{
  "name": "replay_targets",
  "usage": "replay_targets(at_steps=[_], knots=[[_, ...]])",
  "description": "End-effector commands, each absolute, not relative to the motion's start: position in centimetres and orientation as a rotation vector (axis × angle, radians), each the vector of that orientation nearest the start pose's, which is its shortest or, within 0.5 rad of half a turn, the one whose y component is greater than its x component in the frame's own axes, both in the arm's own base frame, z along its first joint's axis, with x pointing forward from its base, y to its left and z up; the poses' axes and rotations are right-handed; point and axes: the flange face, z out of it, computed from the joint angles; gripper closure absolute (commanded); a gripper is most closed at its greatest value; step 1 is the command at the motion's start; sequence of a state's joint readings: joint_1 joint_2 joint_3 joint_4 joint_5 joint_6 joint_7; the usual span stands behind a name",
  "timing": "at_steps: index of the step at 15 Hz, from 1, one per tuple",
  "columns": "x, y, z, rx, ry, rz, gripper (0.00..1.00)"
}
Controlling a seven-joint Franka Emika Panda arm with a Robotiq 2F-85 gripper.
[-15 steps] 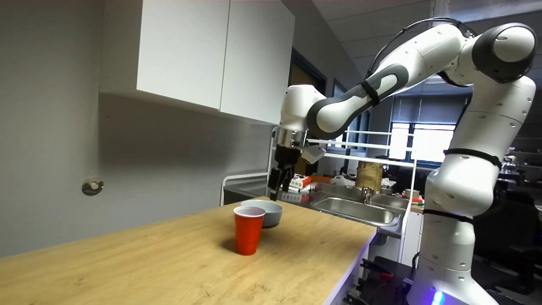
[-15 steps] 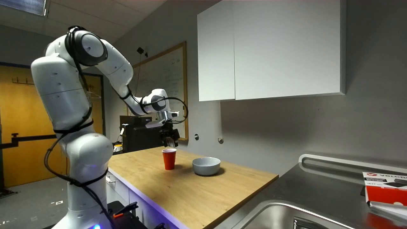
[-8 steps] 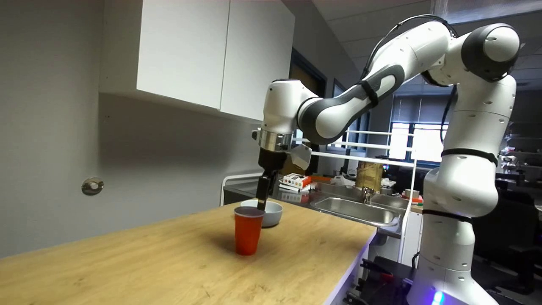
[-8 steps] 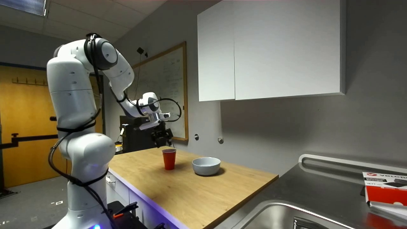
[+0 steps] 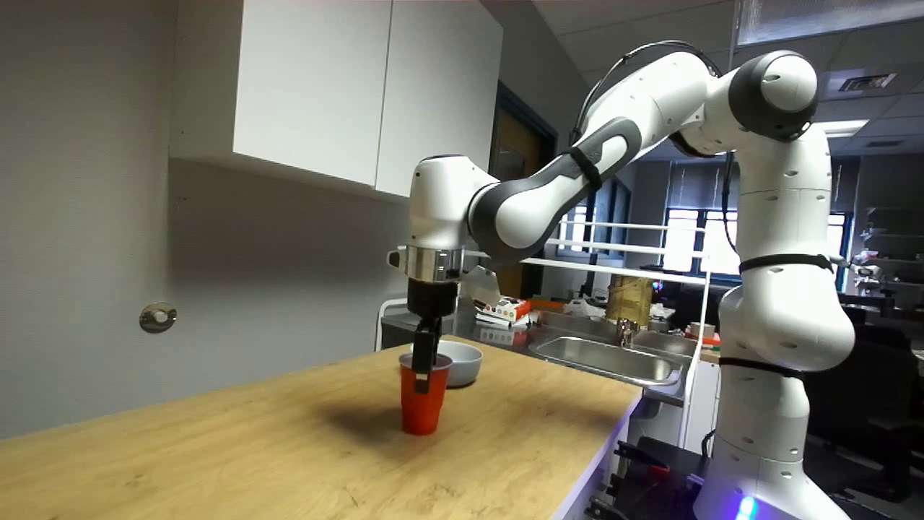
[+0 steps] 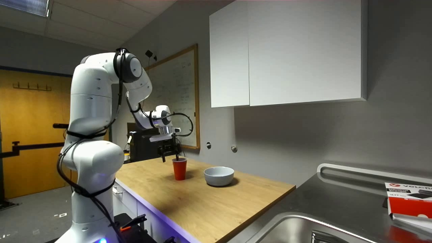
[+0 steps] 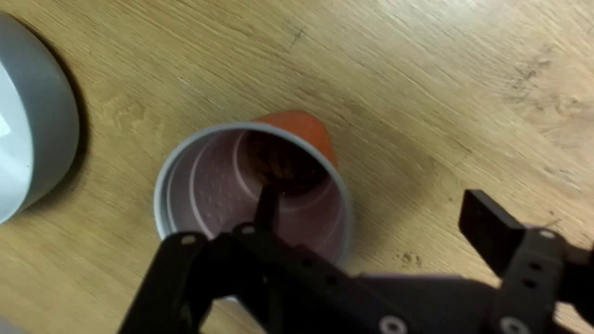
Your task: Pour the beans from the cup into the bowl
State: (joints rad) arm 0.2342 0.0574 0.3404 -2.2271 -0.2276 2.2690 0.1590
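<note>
"Cup (image 6: 179, 169) first. Where does it stand?"

"Upright on the wooden table (image 6: 209, 206), in its left half in an exterior view. Red-orange outside, pale rim."

"Contents?"

"Beans (image 7: 283, 169), dark brown at the bottom in the wrist view, too shadowed to make out singly."

"Bowl (image 6: 218, 177)?"

"Grey, shallow, upright, to the right of the cup in an exterior view. From where I stand, bare wood shows between the two."

"State of the gripper (image 7: 377, 217)?"

"Fingers (image 7: 485, 225) well apart, pointing down. In the wrist view one overlaps the cup's mouth; the other is to the right, outside the rim. I cannot tell whether either touches the plastic, or how deep the first one reaches."

"And the arm (image 6: 91, 91)?"

"White, mounted at the near left, bent over at the top, its wrist end higher than the cup."

"Surroundings?"

"Sink (image 6: 293, 229) at the near right. Red-and-white box (image 6: 406, 200) on the dark counter (image 6: 337, 199), to the right. White cabinet (image 6: 287, 54) on the wall, overhead."
</note>
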Motion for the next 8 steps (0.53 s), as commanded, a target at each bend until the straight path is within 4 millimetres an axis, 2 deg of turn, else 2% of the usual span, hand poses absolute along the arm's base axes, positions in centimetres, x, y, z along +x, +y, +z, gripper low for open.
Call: replay_targets(at_steps=[1,2,4,8], knots=[[47.3,28.9,34.1,-3.110,-0.953,0.035,0.05],[47.7,28.8,33.8,-3.108,-0.950,0.054,0.27],[48.4,28.6,33.3,-3.104,-0.938,0.089,0.30],[49.4,28.5,32.9,-3.105,-0.909,0.123,0.62]])
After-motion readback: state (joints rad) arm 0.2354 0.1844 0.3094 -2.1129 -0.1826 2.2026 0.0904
